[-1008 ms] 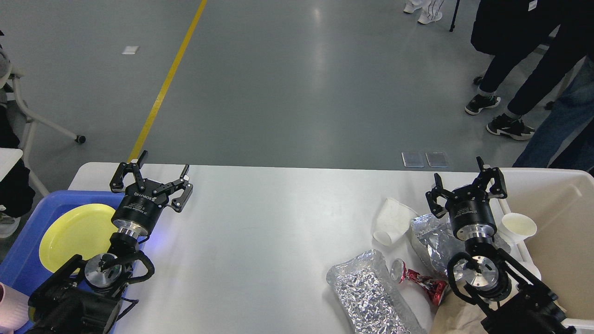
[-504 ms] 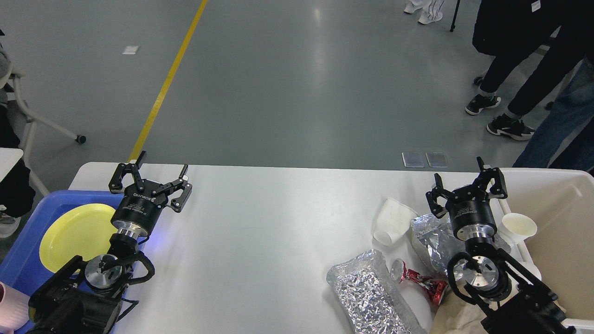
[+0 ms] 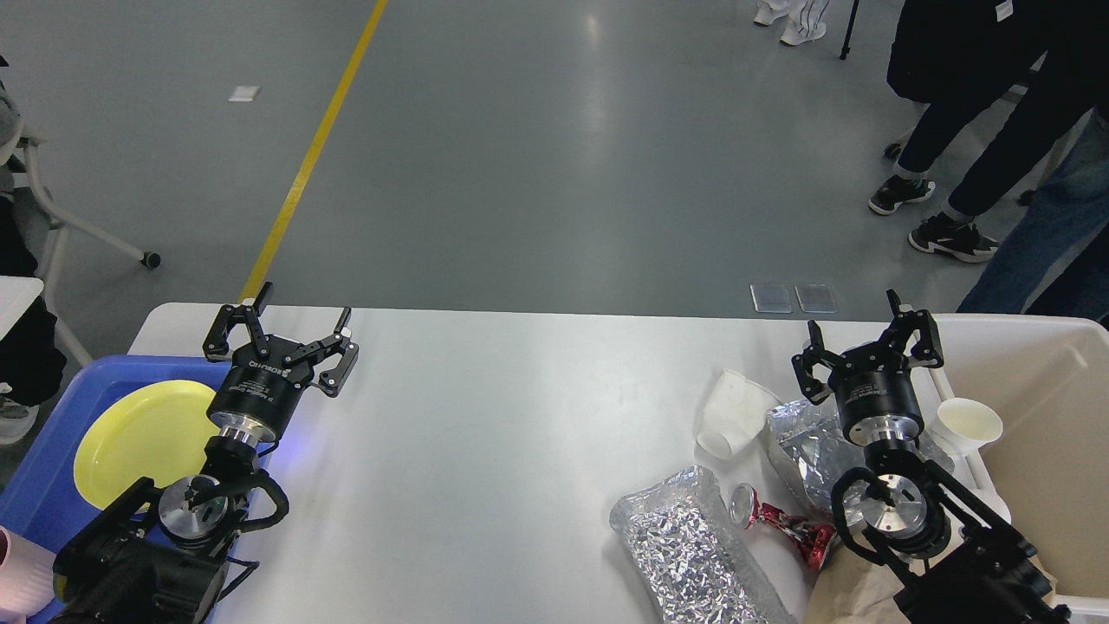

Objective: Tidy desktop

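Now, by label:

Table: the desktop (image 3: pixel 485 451) fills the lower middle of the view, its far edge running straight across, with rounded far corners.
Blue tray: the blue tray (image 3: pixel 52 451) sits at the table's left end and holds a yellow plate (image 3: pixel 139 438) lying flat; a pink cup (image 3: pixel 22 576) shows at the tray's near corner, cut off by the picture's edge.
Beige tub: the beige tub (image 3: pixel 1053 390) stands at the table's right end; a white paper cup (image 3: pixel 969 425) sits upright just outside its left wall.
Left gripper: the left gripper (image 3: pixel 282 338) hangs over the table's far left part, just beside the tray, fingers spread wide, nothing between them.
Right gripper: the right gripper (image 3: pixel 866 347) hangs near the table's far right edge, beside the tub, fingers spread wide and empty.
Open room: the whole middle of the table, between the two arms, is bare white surface.
Clutter: near the table's right end lie a tipped white cup (image 3: pixel 732 412), a crumpled foil bag (image 3: pixel 689 546), a second foil wrapper (image 3: pixel 810 451) partly under the right arm, a crushed red can (image 3: pixel 780 520) and a brown paper bag (image 3: pixel 853 589) at the near edge.
Beyond the table: grey floor with a yellow line (image 3: pixel 312 147); people's legs (image 3: pixel 970 147) stand far right.
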Tool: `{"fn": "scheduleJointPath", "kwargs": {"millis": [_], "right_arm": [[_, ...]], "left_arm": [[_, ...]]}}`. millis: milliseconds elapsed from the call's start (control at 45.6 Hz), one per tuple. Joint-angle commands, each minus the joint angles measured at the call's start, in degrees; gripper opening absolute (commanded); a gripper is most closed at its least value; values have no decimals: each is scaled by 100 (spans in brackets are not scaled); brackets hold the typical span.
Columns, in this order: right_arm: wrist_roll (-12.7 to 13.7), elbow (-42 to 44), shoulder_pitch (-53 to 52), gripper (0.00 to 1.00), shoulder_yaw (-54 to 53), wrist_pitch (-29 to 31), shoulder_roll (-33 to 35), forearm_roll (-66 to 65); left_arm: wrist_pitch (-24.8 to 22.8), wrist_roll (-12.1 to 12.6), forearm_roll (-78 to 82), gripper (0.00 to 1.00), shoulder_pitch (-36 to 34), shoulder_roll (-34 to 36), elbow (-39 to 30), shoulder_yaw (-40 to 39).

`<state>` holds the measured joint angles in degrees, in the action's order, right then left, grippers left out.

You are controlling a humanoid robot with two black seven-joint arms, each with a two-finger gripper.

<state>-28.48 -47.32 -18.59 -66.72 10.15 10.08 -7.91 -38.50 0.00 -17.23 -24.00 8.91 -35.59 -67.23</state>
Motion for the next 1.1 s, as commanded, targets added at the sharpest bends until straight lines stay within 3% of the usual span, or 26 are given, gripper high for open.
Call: {"fn": "scheduleJointPath", "kwargs": {"millis": [0, 394, 679, 898, 1073], "right_arm": [[0, 3, -5, 100, 2, 5, 3, -8], [53, 12, -391, 100, 19, -83, 81, 246], [53, 73, -1287, 100, -60, -83, 1618, 932], [53, 890, -1498, 100, -25, -92, 2278, 958], [53, 2524, -2174, 100, 457, -100, 2437, 1090]], "left_arm": [[0, 0, 0, 96, 0, -4, 0, 0], [0, 0, 0, 96, 0, 5, 0, 0], [0, 0, 0, 96, 0, -4, 0, 0], [0, 0, 0, 96, 0, -4, 0, 0], [0, 0, 0, 96, 0, 5, 0, 0]]}}
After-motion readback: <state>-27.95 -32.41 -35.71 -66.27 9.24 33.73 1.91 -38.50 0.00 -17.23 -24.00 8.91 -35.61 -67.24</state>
